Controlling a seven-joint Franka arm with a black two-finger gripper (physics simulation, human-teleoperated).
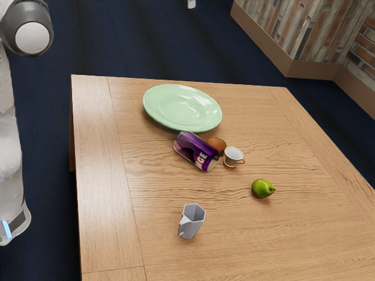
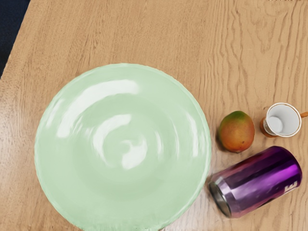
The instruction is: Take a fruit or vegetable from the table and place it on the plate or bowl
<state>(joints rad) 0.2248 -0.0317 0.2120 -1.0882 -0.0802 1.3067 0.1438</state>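
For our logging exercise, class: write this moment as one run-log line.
stage: nothing picked; pale green round plate: bare; red-green mango: on wooden table beside purple metal can; small green fruit: on table, apart

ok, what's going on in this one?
Early in a pick-and-place. The white Franka arm stands at the exterior view's left, its wrist camera looking down on the pale green round plate, which holds nothing. Both fruits lie on the wooden table: the red-green mango beside the plate's rim, next to a toppled purple can and a small white cup; the small green fruit apart, toward the exterior view's right. A grey hexagonal mug stands nearer the camera.
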